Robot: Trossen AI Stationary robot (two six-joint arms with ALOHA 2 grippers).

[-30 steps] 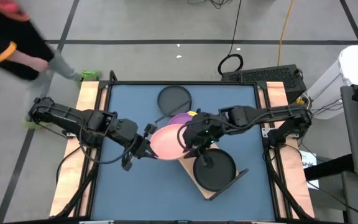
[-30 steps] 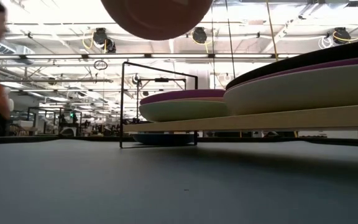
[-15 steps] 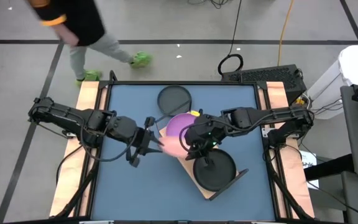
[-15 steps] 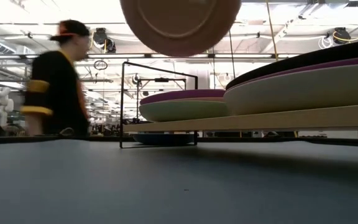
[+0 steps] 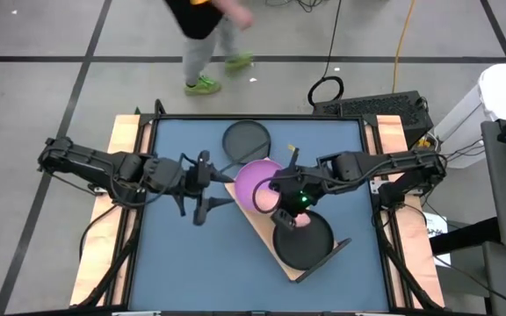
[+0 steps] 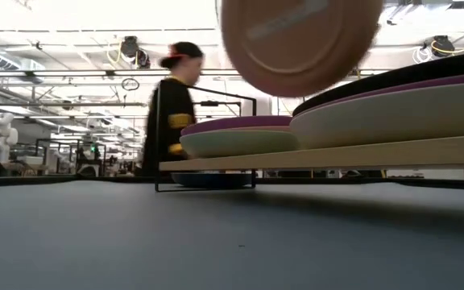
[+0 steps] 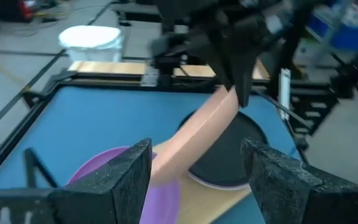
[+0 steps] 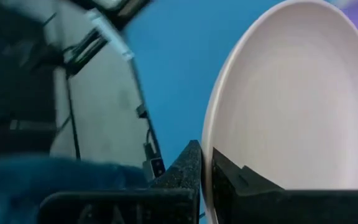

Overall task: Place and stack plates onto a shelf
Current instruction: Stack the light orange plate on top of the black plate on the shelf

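A pink plate (image 7: 196,135) hangs tipped steeply on edge above the shelf (image 5: 255,221), with my right gripper (image 5: 277,200) shut on it. My left gripper (image 5: 207,186) stands open to the plate's left, apart from it. On the wooden shelf a purple plate (image 5: 255,174) tops one stack and a black plate (image 5: 302,240) tops the other. The low view shows the pink plate's underside (image 6: 300,40) high above the shelf board (image 6: 337,153). My right gripper pinches the pink plate's rim (image 8: 207,163) between its two fingers, one on the plate's inner face and one on its underside. The fingers come slanting down from the table's right. The plate hangs clear of everything, tilted steeply, its free edge toward my left gripper.
A lone black plate (image 5: 246,139) lies on the blue table near the far edge. The shelf's black wire frame (image 6: 206,133) stands up at its end. A person (image 5: 202,35) walks past beyond the far edge. Bare blue table (image 5: 174,263) lies at the near left.
My left gripper has opened, let go of the pink plate and moved a little up and toward the far edge. My right gripper has shut on the plate's rim and rolled. The plate has tipped from lying flat to standing on edge and shifted right. The person has walked rightward.
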